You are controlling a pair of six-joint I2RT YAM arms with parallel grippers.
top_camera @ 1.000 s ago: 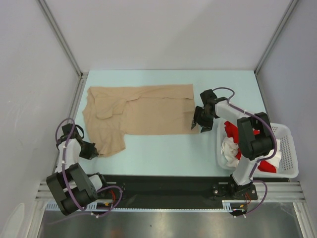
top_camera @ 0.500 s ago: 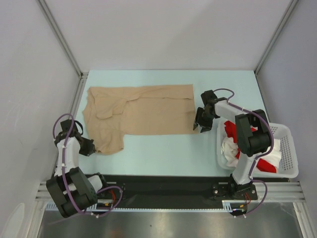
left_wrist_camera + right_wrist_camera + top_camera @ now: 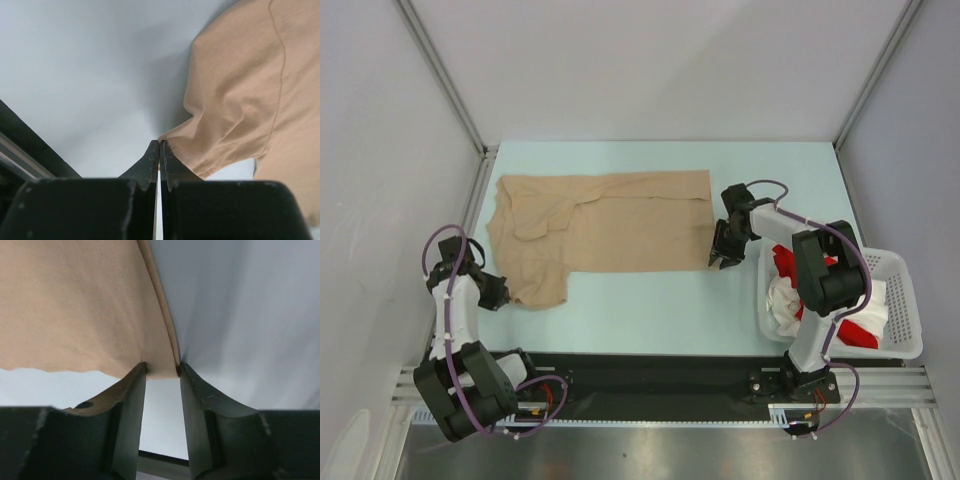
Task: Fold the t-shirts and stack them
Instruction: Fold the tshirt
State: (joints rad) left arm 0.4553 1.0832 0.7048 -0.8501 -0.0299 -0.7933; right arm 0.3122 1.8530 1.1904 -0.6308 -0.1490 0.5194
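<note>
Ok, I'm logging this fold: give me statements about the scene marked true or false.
1. The beige t-shirt lies spread on the table. True.
2. The left pincer is wide open. False: it is shut on the shirt's edge.
3. The red and white t-shirts lie in the basket. True.
4. The basket stands at the table's left side. False: it stands at the right side.
5. The right pincer has its fingers apart at the shirt's corner. True.

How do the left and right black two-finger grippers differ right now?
Left gripper: fingers pressed together, pinching the sleeve hem of the beige cloth t-shirt. Right gripper: fingers apart, straddling the shirt's hem corner. Left works the shirt's left end; right its right end, beside the white plastic lattice basket. Both are at the same shirt's near edge.
</note>
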